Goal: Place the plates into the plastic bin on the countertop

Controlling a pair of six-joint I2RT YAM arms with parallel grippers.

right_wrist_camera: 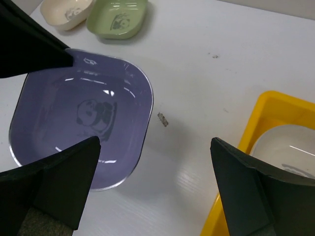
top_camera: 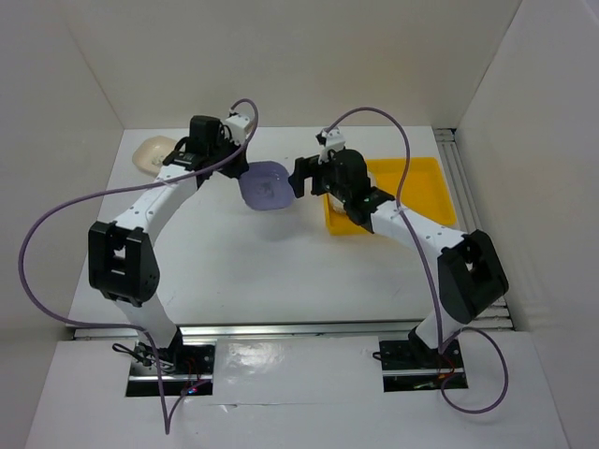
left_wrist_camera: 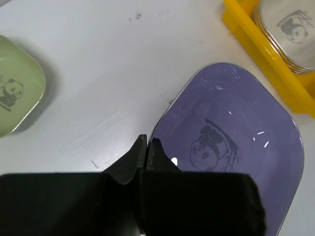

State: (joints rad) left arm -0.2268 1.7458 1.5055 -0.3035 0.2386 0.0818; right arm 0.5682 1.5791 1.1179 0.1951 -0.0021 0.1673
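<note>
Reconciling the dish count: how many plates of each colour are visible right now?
Lavender plate: 1
Green plate: 1
Cream plate on the countertop: 1
Cream top plate of the stack in the yellow bin: 1; those beneath cannot be counted
Total: 4 plates countable
</note>
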